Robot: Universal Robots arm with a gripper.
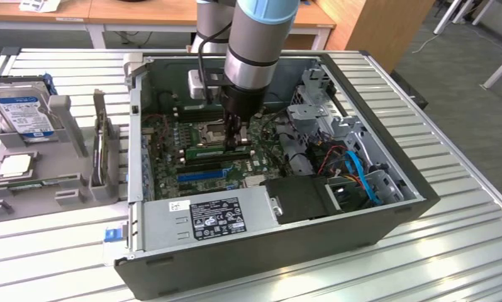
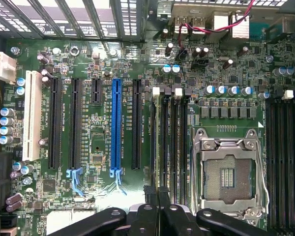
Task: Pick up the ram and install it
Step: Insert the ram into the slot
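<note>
The ram (image 1: 207, 152) is a narrow green stick standing on edge, low over the motherboard inside the open computer case (image 1: 276, 264). My gripper (image 1: 238, 139) hangs straight down over one end of it, shut on the ram. Whether the stick sits in a slot I cannot tell. In the wrist view my gripper (image 2: 159, 214) points at the black memory slots (image 2: 169, 142) beside the empty CPU socket (image 2: 229, 172), and the black fingers (image 2: 146, 216) stand close together.
A blue expansion slot (image 2: 116, 128) and several black ones lie beside the memory slots. The power supply (image 1: 209, 217) and drive cage (image 1: 318, 116) crowd the case. Outside, a grey holder carries a hard drive (image 1: 24, 113), a CPU chip (image 1: 14, 165) and an upright card (image 1: 100, 145).
</note>
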